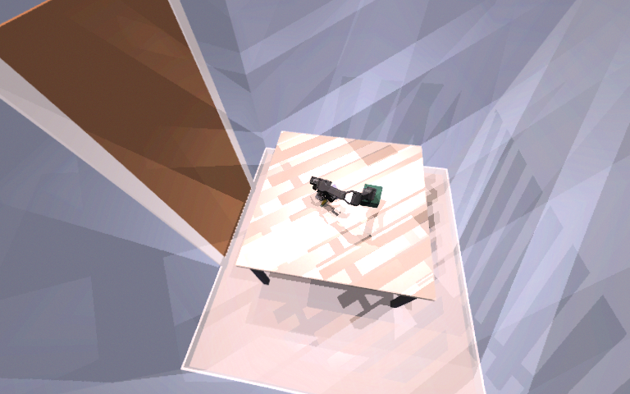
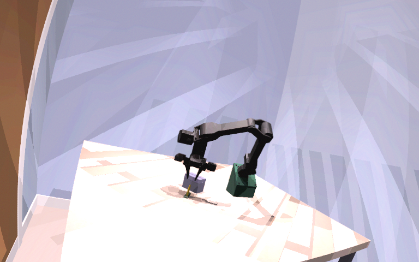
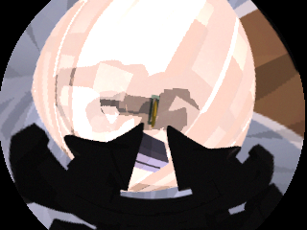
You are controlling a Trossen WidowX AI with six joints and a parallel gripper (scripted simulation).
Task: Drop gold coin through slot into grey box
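Pale wooden table (image 1: 288,241) (image 2: 123,222) beneath bluish walls; on it I see the thin gold coin (image 2: 189,189) (image 3: 154,113) standing in its dark-green holder (image 2: 186,195) (image 3: 155,97), near the closed grey box (image 2: 193,183) (image 3: 153,150). Above hang the arm's black jaws (image 2: 192,179), parted and holding nothing.

Glare bleaches the tabletop (image 1: 288,241) (image 2: 123,228) (image 3: 129,38), shadows streak it, and its grain is perhaps lost.
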